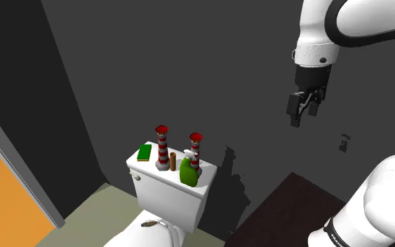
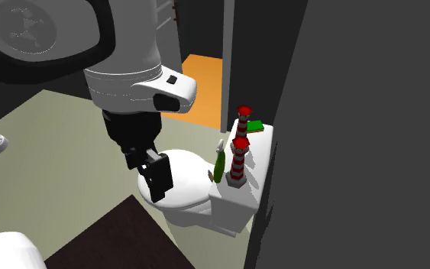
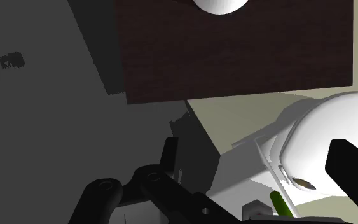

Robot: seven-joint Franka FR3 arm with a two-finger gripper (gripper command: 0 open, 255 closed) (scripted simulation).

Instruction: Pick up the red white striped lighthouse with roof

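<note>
Approach step, hardly started: the gripper (image 1: 304, 118) hangs at the shoulder view's upper right, jaws apart and empty, well apart from the toilet tank (image 1: 162, 188) at lower centre. On it stand two alike red-and-white striped towers, the left lighthouse (image 1: 162, 147) and the right lighthouse (image 1: 195, 150) behind a green spray bottle (image 1: 188, 172); I cannot tell which is meant. The next move likely calls for a long reach down-left, fingers astride one tower

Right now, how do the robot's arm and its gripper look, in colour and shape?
The arm has smooth, rounded white shells with dark bands at the joints; one band carries small white lettering, too small to read. The gripper is all black, with two blocky fingers.
</note>
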